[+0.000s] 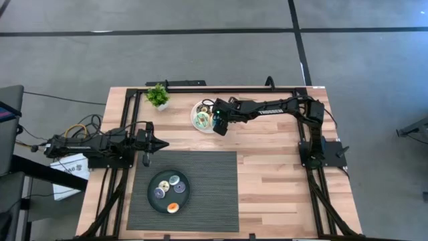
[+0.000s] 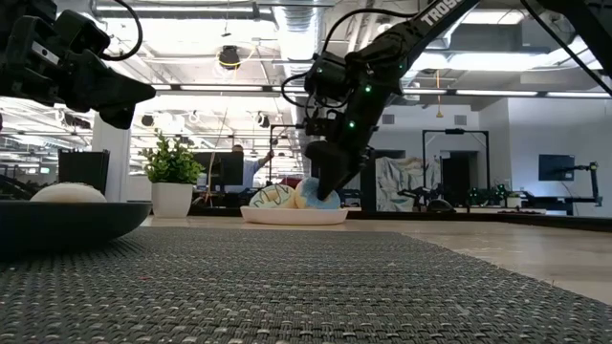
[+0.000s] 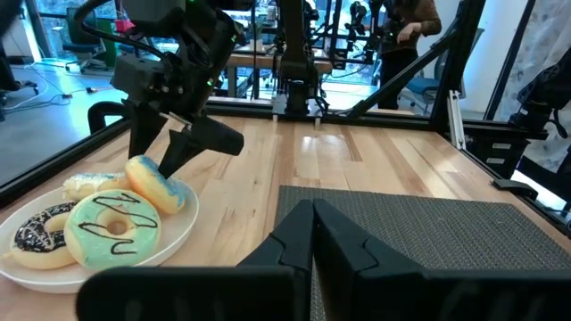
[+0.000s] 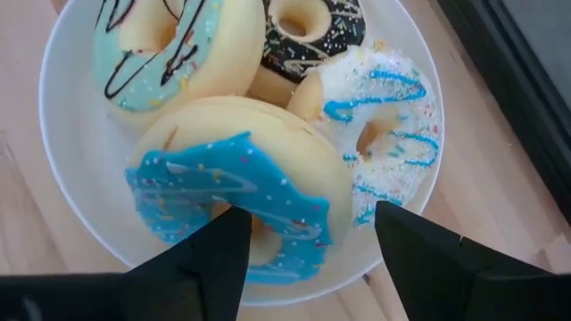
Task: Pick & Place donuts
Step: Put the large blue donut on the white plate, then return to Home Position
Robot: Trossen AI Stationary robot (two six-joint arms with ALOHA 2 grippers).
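A white plate (image 4: 62,134) near the table's far edge holds four larger donuts: green (image 4: 161,45), chocolate-brown (image 4: 312,31), white with blue lines (image 4: 384,116) and blue (image 4: 223,178). The blue donut (image 3: 161,183) stands tilted, leaning on the others. My right gripper (image 4: 310,212) is open and low over the plate (image 1: 194,110). One finger is at the blue donut's hole, the other beyond its outer rim, over the white donut. My left gripper (image 3: 312,214) is shut and hovers near the table's left side (image 1: 157,142). My right gripper comes at the blue donut from above, slanting in from the table's right. Its fingers straddle the near side of the ring (image 4: 294,223), one fingertip (image 4: 227,227) at the hole and one outside. Whether they touch it, I cannot tell.
A black round dish (image 1: 152,194) sits on the dark ribbed mat (image 1: 214,194) near the table's near edge, with several coin-sized donuts (image 1: 174,179) in it. A small potted plant (image 1: 158,96) stands to the left of the plate. Bare wood lies to the right of the mat.
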